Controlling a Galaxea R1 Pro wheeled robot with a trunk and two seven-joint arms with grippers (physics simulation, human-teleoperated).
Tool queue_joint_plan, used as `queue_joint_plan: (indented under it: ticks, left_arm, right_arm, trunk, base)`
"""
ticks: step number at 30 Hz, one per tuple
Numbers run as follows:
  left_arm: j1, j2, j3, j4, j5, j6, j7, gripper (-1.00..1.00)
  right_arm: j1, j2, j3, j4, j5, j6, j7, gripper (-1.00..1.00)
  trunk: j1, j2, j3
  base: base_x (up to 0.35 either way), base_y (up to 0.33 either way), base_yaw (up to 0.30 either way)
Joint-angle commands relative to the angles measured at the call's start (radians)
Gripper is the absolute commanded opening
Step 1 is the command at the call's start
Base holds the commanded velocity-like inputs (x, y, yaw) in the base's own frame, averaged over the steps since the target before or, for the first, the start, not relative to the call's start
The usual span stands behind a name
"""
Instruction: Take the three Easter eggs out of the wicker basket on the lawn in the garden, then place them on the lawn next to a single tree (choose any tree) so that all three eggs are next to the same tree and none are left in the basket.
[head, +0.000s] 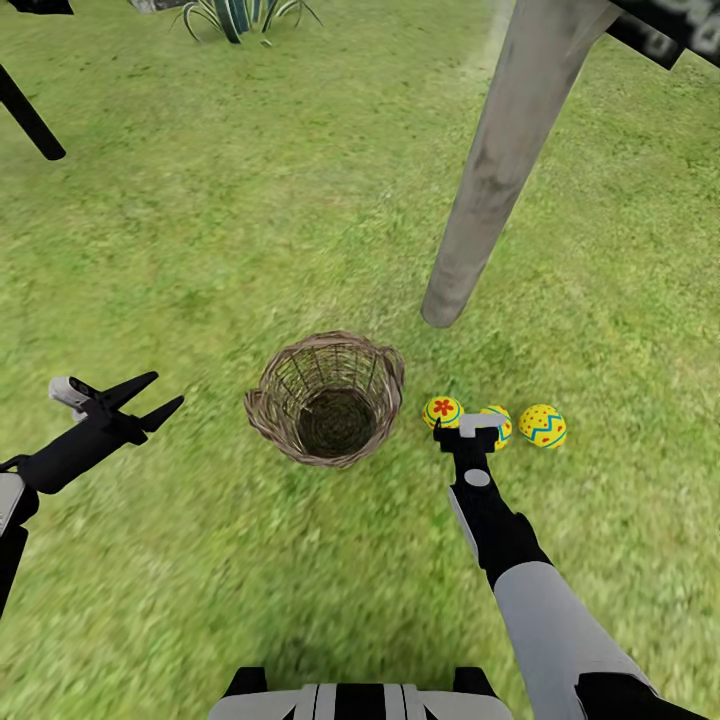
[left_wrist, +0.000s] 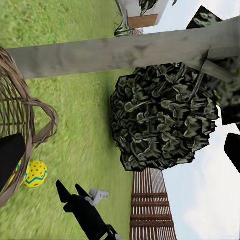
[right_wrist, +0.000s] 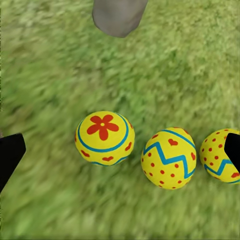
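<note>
Three Easter eggs (head: 497, 424) lie in a row on the lawn (head: 250, 230), just right of the wicker basket (head: 327, 398) and near the foot of the tree (head: 500, 180). The right hand (head: 466, 432) hovers spread open above the first two eggs, gripping nothing. The left hand (head: 140, 402), also open and empty, hangs left of the basket's rim over open grass.

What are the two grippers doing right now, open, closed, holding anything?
Left gripper: open, empty, off to the left of the wicker basket.
Right gripper: open, empty, above the three Easter eggs on the lawn.
</note>
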Motion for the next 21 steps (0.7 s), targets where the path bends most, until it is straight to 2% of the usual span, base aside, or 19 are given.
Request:
queue_joint_plan:
  ticks: [1,12,21]
  left_arm:
    - [-0.001,0.000,0.001,0.002,-0.001,0.005,-0.004,1.00]
    - [-0.001,0.000,0.000,-0.002,0.000,0.005,-0.004,1.00]
    - [-0.001,0.005,0.012,-0.001,-0.003,0.004,-0.006,1.00]
  right_arm:
    - [0.000,0.001,-0.004,0.000,0.008,-0.001,0.000,1.00]
    - [0.000,0.002,-0.003,0.002,0.009,-0.003,0.000,1.00]
    - [0.000,0.001,-0.004,0.005,0.009,-0.003,0.000,1.00]
  trunk:
    - [-0.004,0.007,0.003]
    - [-0.046,0.084,0.038]
    - [-0.081,0.147,0.079]
  base:
    - [0.000,0.000,0.000]
    - [0.000,0.000,0.000]
    - [0.000,0.000,0.000]
